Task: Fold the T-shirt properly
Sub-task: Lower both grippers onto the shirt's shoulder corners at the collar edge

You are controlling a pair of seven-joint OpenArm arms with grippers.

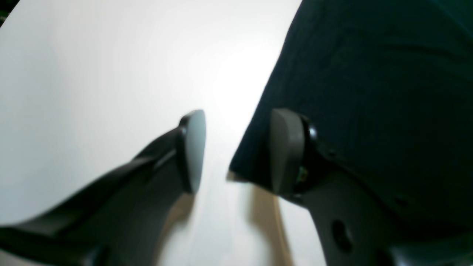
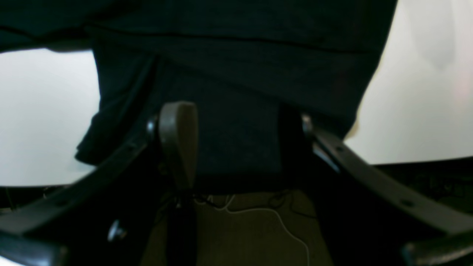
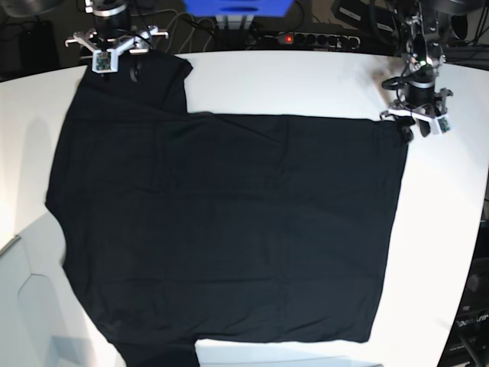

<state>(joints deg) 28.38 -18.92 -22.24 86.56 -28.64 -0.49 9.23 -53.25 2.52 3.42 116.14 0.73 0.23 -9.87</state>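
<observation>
The black T-shirt (image 3: 229,229) lies spread flat on the white table (image 3: 306,84), plain side up; no print or tag shows. My left gripper (image 3: 411,128) is at the shirt's far right corner. In the left wrist view it (image 1: 238,151) is open, with the shirt's (image 1: 369,92) corner edge between the jaws and one finger (image 1: 286,151) over the cloth. My right gripper (image 3: 134,70) is at the far left corner. In the right wrist view it (image 2: 236,147) is open, jaws wide on either side of a flap of the shirt (image 2: 240,55).
The table's back edge runs just behind both grippers, with a power strip (image 3: 306,38), cables and a blue box (image 3: 237,8) beyond it. The right wrist view shows floor and a white cable (image 2: 281,221) below the table edge. Bare white table (image 1: 92,74) lies beside the left gripper.
</observation>
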